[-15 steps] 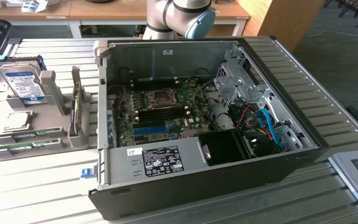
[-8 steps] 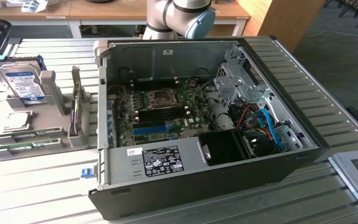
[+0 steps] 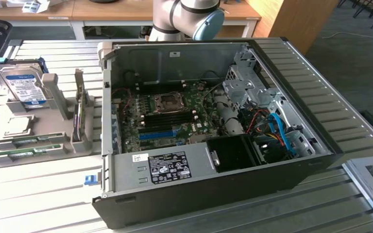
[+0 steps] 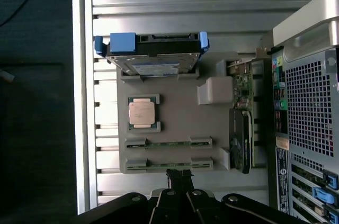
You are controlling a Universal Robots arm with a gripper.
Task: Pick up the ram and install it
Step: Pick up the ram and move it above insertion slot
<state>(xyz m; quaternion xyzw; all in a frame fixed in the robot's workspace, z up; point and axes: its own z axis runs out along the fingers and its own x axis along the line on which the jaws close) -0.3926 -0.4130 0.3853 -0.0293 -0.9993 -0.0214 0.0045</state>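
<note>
Two ram sticks stand on edge in slots of a grey holder (image 4: 175, 123): one ram stick (image 4: 168, 143) (image 3: 29, 141) and a second ram stick (image 4: 168, 164) (image 3: 25, 154) beside it. Both are thin green boards. My gripper (image 4: 179, 174) hangs high above the holder, its fingertips shut together with nothing between them, and in the wrist view it lines up just past the second stick. The open computer case (image 3: 212, 121) lies on the table with its motherboard (image 3: 167, 116) exposed.
The holder also carries a hard drive (image 4: 151, 57) (image 3: 23, 87) with blue rails, a square silver processor (image 4: 142, 113) (image 3: 18, 126) and an upright graphics card (image 4: 241, 139) (image 3: 79, 111). The arm (image 3: 186, 19) rises behind the case. Slatted metal table (image 3: 37, 194) all around.
</note>
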